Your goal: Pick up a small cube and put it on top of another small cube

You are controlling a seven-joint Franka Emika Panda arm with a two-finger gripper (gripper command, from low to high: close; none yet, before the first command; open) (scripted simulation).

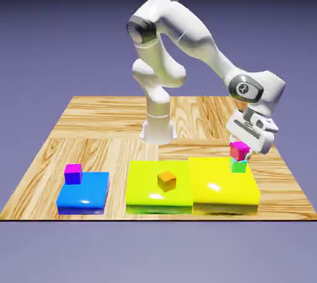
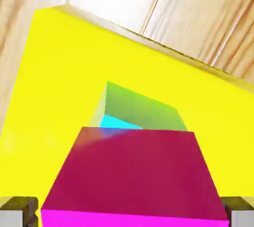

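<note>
Closest to the camera, the magenta-topped cube (image 2: 136, 174) sits between my fingertips, and I judge my gripper (image 2: 130, 213) to be still closed on it: the tips stand close against its two sides, gripping it, so the stack has yet to carry its own weight. The cube is over the cyan-topped green cube (image 1: 239, 166) and seems to rest on it, a little askew, with a strip of cyan showing past its edge. That lower cube stands on the yellow block (image 1: 207, 190), a broad, flat footing. Beyond lie the orange cube (image 1: 166, 181) and the purple-blue cube (image 1: 73, 176), no part of this job. Placing looks nearly finished; I should open my gripper, then back away straight, since a brushing fingertip could topple the upper cube.
</note>
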